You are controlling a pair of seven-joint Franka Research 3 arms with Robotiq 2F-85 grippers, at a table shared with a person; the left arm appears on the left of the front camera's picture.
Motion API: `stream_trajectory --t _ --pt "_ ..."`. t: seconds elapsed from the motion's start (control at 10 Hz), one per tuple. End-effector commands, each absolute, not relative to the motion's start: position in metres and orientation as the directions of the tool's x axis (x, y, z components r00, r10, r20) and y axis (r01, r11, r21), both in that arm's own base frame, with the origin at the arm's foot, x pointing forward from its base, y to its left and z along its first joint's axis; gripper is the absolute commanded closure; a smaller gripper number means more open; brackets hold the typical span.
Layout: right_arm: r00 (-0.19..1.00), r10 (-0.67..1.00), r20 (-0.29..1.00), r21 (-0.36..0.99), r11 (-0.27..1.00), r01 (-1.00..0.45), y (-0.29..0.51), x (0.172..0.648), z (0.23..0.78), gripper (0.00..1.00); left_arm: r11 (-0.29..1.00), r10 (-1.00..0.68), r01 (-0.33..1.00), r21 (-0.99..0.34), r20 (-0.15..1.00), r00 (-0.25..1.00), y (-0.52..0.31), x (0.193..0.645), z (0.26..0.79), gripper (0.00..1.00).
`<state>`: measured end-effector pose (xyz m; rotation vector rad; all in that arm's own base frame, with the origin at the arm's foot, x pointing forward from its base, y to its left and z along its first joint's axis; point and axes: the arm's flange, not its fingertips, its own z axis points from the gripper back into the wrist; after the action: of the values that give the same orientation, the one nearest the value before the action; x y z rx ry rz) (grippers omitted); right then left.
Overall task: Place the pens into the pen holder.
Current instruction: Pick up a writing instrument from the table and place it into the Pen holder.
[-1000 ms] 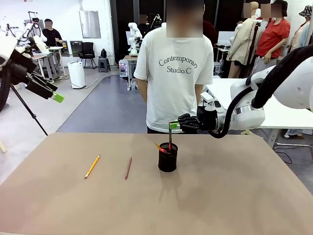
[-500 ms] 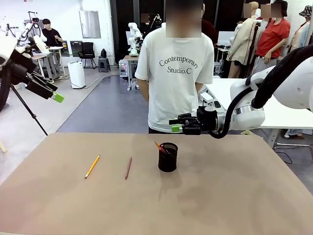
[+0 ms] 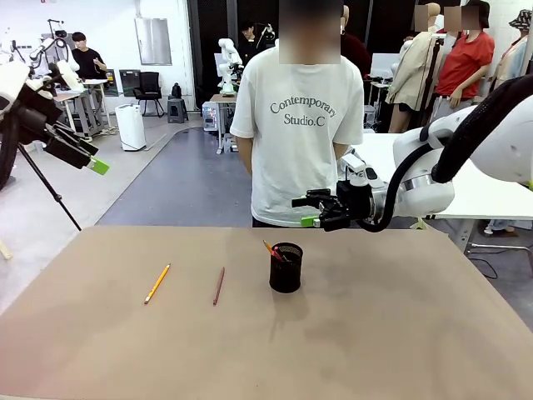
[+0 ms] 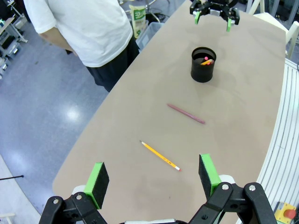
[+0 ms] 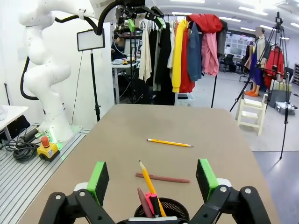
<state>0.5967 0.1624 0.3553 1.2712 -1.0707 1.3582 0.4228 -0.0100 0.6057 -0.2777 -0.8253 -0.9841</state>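
Pens in the small black wire-mesh pen holder, toward the tabletop's far edge, are hidden but for tips; right gripper and left gripper are spread wide, empty

My brown table in a bright workshop, glossy grey-blue floor beyond its far edge, white boxy unit and black office chair well behind its left corner, white bench past its right corner, clothes rack off one end.
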Motion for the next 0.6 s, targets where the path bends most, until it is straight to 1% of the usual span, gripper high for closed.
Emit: stream_trajectory --t 0.0,0.2,0.4,0.5 --pt "0.027 0.106 0.994 0.046 -0.178 -0.983 0.161 0.599 0.366 0.0 0.543 -0.616 0.828 0.144 0.738 0.276 -0.01 0.423 0.606 0.0" --pt "0.0 0.083 0.997 0.014 -0.164 -0.986 0.162 0.597 0.357 0.0 0.543 -0.616 0.828 0.144 0.738 0.276 -0.01 0.423 0.606 0.0" --pt "0.004 0.091 0.996 0.019 -0.169 -0.986 0.162 0.596 0.358 0.0 0.543 -0.616 0.828 0.144 0.738 0.276 -0.01 0.423 0.606 0.0" --pt "0.019 0.117 0.993 0.041 -0.191 -0.981 0.157 0.599 0.369 0.0 0.543 -0.616 0.828 0.144 0.738 0.276 -0.01 0.423 0.606 0.0"
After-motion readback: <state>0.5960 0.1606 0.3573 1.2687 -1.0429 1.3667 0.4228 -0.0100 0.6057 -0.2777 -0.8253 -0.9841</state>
